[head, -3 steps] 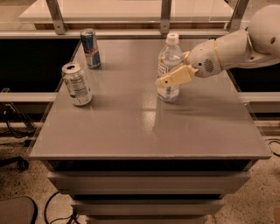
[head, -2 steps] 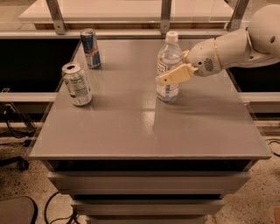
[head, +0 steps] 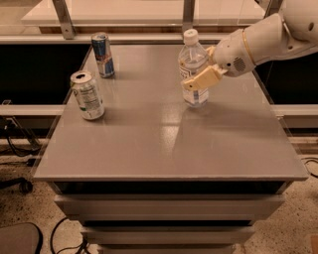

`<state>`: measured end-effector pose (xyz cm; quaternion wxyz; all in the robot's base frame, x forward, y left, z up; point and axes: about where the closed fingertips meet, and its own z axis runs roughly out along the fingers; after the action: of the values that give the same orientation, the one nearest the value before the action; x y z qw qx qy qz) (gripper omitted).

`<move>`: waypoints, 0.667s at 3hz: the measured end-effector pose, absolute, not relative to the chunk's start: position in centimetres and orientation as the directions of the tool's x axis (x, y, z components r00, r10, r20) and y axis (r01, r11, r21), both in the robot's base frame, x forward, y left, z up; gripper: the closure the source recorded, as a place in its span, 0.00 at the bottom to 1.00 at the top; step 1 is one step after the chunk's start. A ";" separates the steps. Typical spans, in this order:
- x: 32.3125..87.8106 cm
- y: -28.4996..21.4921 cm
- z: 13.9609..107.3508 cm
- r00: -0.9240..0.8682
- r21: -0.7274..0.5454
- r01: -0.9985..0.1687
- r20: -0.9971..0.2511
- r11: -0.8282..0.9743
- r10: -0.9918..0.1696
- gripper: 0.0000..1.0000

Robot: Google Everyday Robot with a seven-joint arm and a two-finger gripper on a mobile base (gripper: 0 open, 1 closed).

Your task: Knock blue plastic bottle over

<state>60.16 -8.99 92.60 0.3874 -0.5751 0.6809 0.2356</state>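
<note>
The blue plastic bottle (head: 192,67), clear with a white cap and a white-and-blue label, stands at the back right of the grey table (head: 164,144). It leans very slightly to the left. My gripper (head: 200,79) comes in from the right on a white arm (head: 258,39). It lies against the bottle's right front side at label height and covers part of the label.
A blue-silver slim can (head: 103,54) stands at the back left. A white-green can (head: 87,95) stands in front of it near the left edge. A metal rail and posts (head: 188,15) run behind the table. Drawers sit below the tabletop.
My gripper has moved slightly up against the bottle. The bottle's top has shifted a little to the left. The cans have not moved.
</note>
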 end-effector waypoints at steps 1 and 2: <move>59.3 -8.0 93.2 0.121 -0.274 -0.957 -0.680 0.098 -0.723 1.00; 57.9 -6.9 93.5 0.285 -0.397 -0.916 -0.530 -0.064 -0.799 1.00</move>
<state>57.87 -6.89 93.52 0.3432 -0.7245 0.5916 0.0852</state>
